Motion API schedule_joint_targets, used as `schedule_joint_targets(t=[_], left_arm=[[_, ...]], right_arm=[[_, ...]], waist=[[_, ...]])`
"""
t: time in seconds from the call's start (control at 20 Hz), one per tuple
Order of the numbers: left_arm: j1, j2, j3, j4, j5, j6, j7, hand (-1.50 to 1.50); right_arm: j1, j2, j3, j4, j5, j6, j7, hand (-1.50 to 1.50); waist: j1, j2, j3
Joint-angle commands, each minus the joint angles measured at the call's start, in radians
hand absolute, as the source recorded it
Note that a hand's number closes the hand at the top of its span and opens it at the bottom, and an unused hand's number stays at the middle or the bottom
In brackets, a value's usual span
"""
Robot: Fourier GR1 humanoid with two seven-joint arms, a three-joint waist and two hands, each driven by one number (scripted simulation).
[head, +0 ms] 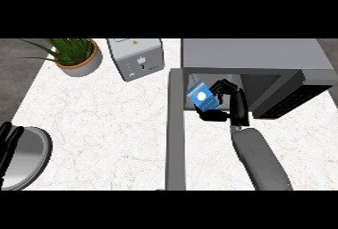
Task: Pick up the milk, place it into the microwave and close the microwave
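Note:
The milk (203, 96) is a small blue and white carton, tilted, held at the mouth of the microwave (254, 56). My right hand (226, 102) is curled round the carton from its right side, thumb below it. The microwave is grey and stands at the back right with its cavity open. Its door (175, 129) swings out toward me, seen edge-on as a long grey bar left of the carton. My left hand (8, 144) rests at the left edge with straight fingers, holding nothing.
A grey toaster (137, 58) stands at the back, left of the microwave. A potted plant (76, 56) sits at the back left corner. A round metal plate (27, 156) lies at the left edge by my left hand. White marble counter (105, 125) spreads between.

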Motion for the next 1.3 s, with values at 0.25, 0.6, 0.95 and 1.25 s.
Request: schedule_joint_targets(t=[0.25, 0.6, 0.95, 1.25], left_arm=[[-0.039, 0.005, 0.003, 0.022, 0.008, -0.016, -0.014, -1.50], [-0.035, 0.027, 0.029, 0.009, 0.022, -0.021, 0.001, -1.50], [-0.098, 0.048, 0.025, 0.094, -0.019, -0.030, -0.017, -1.50], [-0.088, 0.046, 0.005, 0.075, -0.045, -0.039, -0.019, -1.50]], right_arm=[[-0.340, -0.111, -0.154, 0.448, 0.022, -0.056, -0.037, 1.50], [-0.402, -0.192, -0.213, 0.572, 0.053, -0.260, -0.082, 1.50], [-0.503, -0.195, -0.115, 0.729, 0.182, -0.295, -0.055, -1.50], [-0.551, -0.167, -0.103, 0.781, 0.200, -0.238, -0.042, -1.50]], waist=[[0.033, 0.014, 0.001], [0.059, 0.025, 0.003], [0.066, 0.033, 0.002], [0.076, 0.035, 0.003]])
